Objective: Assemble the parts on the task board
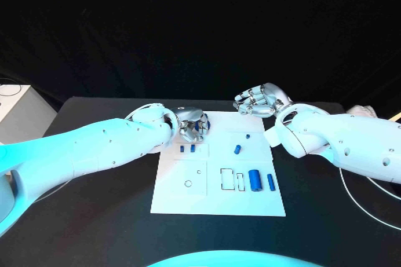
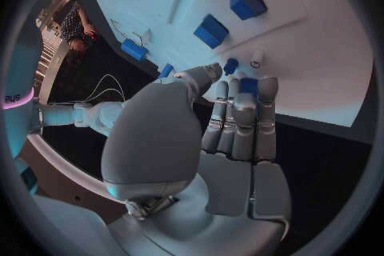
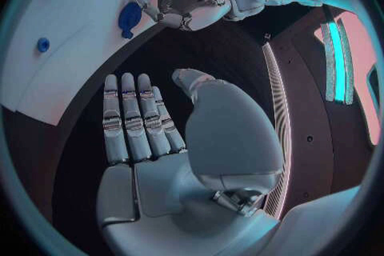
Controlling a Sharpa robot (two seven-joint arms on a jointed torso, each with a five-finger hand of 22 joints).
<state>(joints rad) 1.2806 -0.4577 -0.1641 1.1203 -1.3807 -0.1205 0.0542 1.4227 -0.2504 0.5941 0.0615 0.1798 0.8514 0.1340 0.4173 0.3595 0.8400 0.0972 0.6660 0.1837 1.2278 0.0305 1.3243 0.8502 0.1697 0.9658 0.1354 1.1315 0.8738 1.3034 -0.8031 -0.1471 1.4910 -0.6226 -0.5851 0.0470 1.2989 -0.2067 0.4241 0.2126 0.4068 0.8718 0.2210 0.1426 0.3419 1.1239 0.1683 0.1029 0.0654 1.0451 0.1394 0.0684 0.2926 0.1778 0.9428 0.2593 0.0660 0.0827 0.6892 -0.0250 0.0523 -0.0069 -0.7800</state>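
The white task board (image 1: 219, 189) lies in the middle of the black table (image 1: 100, 220), with blue parts (image 1: 255, 177) on it. The left hand (image 1: 190, 127) hovers part open over the board's far-left corner. The right hand (image 1: 261, 100) hovers open beyond the far edge, holding nothing.

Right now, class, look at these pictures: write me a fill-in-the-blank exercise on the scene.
1. The task board is coloured ___.
2. The parts lying on it are coloured ___.
3. The ___ hand is over the board's far corner.
4. The right hand, above the far edge, holds ___.

Missing words: white; blue; left; nothing
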